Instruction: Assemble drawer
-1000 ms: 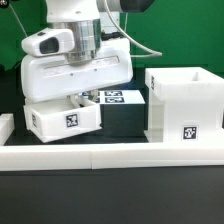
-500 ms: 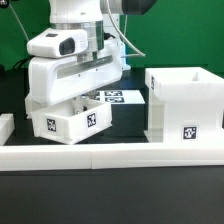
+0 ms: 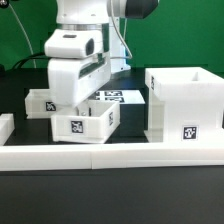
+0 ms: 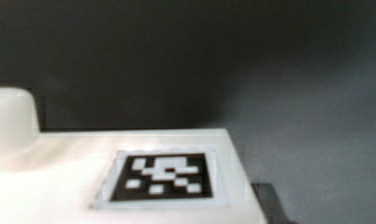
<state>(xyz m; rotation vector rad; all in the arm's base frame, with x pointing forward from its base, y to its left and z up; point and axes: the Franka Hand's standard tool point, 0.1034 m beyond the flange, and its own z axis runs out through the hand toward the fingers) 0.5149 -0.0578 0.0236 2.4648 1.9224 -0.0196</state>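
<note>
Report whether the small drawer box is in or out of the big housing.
Out. The small drawer box is to the exterior view's left of the housing, with a dark gap between them.

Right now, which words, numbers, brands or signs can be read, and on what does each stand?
None: no word, number or brand is readable.
Small white box-shaped drawer part: only black-and-white square marker tags, no letters.
Large white open-topped box: two such tags, no letters.

Exterior view faces arm (image 3: pixel 84 45); wrist view hugs tagged drawer part (image 4: pixel 69 152).
</note>
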